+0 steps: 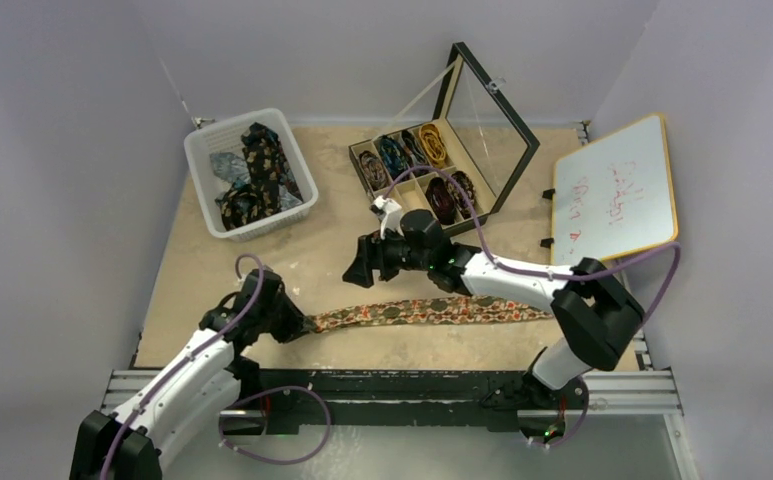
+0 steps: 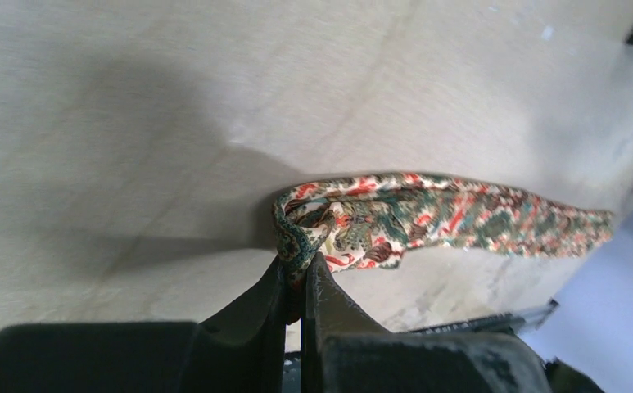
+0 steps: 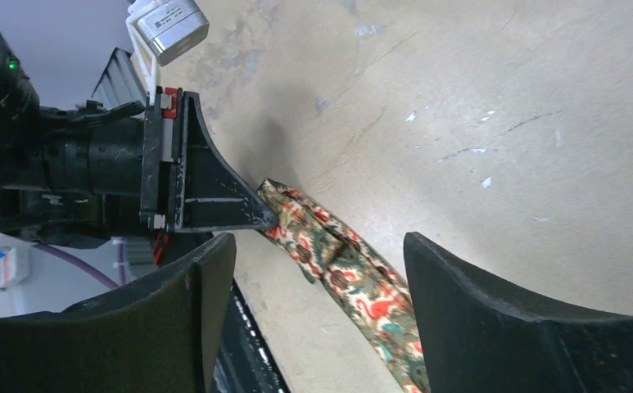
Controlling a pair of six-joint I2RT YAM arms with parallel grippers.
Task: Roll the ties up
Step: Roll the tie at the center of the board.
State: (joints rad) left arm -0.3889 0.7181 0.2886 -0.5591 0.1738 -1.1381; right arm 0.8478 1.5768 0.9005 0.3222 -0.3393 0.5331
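L gripper [image 2: 296,274] is pinched tight on the narrow end of the tie [image 1: 422,312]. In the L wrist cam the fabric is folded over on itself right at the fingertips, w/ both jaws pressed together on that fold.

The tie lies flat on the table [image 1: 262,250] near the front edge. It runs left-to-right from the L gripper's pinch to under the R arm's forearm. Pattern is tan-orange w/ red and green floral bits.

R gripper [image 1: 362,262] is spread wide and holds nothing. It hovers above the table, just behind the tie's left part. In the R wrist cam both fingers [image 3: 460,311] frame the tie from above w/o touching it, and the L gripper's tip shows on the tie end.

Back left is a white basket [image 1: 202,170] w/ a heap of loose dark ties [image 1: 257,170]. Back centre is a divided box [image 1: 354,152] w/ its glass lid [image 1: 492,120] propped up and coiled ties [image 1: 402,155] in several compartments. I can't tell exactly how many. A whiteboard [image 1: 617,190] w/ red writing leans at the right.
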